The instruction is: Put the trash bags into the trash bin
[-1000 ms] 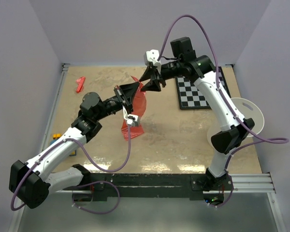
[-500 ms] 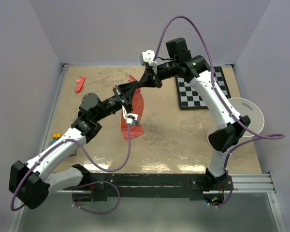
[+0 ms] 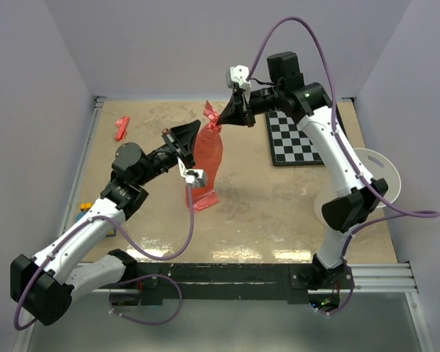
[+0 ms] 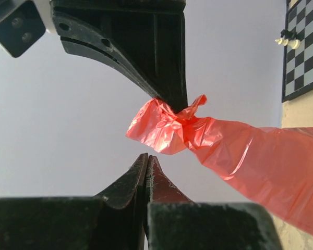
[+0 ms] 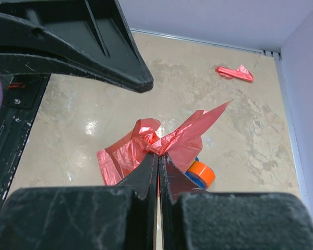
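One trash bag (image 3: 207, 158) hangs upright, top pinched by right gripper (image 5: 157, 156) (left gripper (image 4: 147, 159) clenched)

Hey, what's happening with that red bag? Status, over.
Right gripper shut on trash bag top. Left gripper shut, empty. Trash bin far right, checkerboard between.

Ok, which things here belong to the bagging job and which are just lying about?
Job:
- trash bag, pinched in the right gripper
- trash bin

Lying about:
- checkerboard
- small red piece
- orange roll
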### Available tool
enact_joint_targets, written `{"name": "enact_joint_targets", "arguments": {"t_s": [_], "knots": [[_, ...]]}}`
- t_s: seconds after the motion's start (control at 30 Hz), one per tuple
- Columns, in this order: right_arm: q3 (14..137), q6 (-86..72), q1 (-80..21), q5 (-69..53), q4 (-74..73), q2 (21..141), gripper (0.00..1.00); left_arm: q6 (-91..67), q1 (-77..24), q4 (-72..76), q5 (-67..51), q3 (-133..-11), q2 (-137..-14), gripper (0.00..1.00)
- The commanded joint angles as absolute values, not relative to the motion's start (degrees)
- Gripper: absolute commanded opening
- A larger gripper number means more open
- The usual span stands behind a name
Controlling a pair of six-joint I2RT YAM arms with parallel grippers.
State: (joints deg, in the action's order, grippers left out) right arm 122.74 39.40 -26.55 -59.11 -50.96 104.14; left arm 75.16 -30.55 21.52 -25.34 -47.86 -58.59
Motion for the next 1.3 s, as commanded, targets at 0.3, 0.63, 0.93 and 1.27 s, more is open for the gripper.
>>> {"name": "enact_joint_targets", "arguments": {"t_s": [0.3, 0.63, 0.93, 1.27], "knots": [[123.84, 41.39, -29.79, -58.8, -51.15, 101.69, 0.0, 64.34, -30.5, 12.74, -34.72, -58.19, -62.84, 0.24], [125.51, 44.73, -31.73, -56.87, -51.24, 100.99, 0.0, 63.89, -30.5, 5.03, -36.73, -62.66, -65.65, 0.26], [127.18, 47.46, -35.16, -52.03, -47.99, 99.93, 0.0, 75.39, -31.9, -12.46, -41.04, -67.23, -68.11, 0.12], [124.73, 50.28, -33.84, -50.8, -51.33, 98.62, 0.0, 74.29, -31.99, -17.86, -35.25, -68.74, -67.86, 0.0]]}}
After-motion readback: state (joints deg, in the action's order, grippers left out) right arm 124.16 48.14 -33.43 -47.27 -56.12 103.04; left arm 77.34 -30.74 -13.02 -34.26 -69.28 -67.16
